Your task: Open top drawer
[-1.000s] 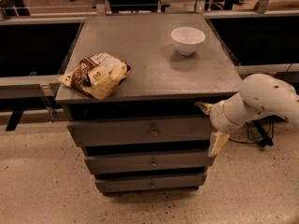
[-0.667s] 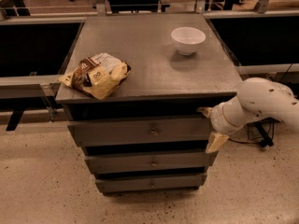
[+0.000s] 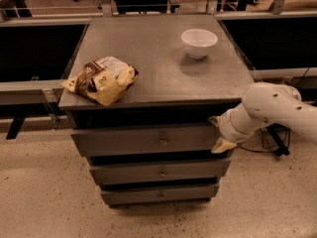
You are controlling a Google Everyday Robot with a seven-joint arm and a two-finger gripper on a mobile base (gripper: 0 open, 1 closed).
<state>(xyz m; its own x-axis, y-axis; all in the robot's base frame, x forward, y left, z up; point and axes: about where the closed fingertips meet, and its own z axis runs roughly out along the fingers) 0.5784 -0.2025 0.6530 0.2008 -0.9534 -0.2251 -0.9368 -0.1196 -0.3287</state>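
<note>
Below the grey counter [image 3: 163, 78], the gripper [image 3: 218, 132], partly open, grips the top drawer's [image 3: 124, 141] end; its knob [image 3: 162, 140] lies sideways at mid-front, well apart.
</note>
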